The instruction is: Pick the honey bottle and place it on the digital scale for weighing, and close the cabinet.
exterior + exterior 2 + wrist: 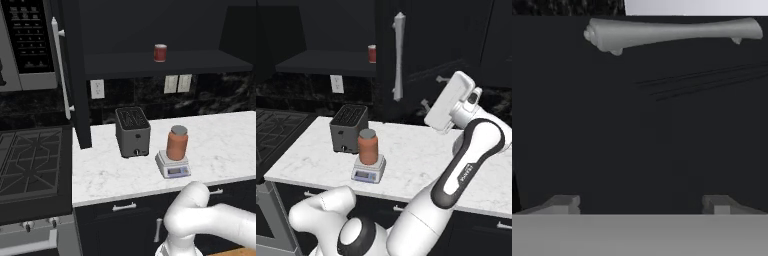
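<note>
The honey bottle (177, 143) stands upright on the square plate of the digital scale (173, 165), which sits on the white marble table (110, 175) just beside the dark toaster (133, 132); the scale's display is too small to read. Above, the cabinet (165, 63) is open, its inner shelf carrying a small red can (160, 52), and its upper part is cut off by the top edge in both base views. One open door (387, 60) shows its broad face in the right base view, with a long silver handle (398, 56). The end effector (641, 202) faces a dark door panel at close range, its two finger tips (561, 203) set wide apart with nothing between them; the handle lies across the top of the hand view, not touched. In the right base view the hand's white back hides the fingers.
</note>
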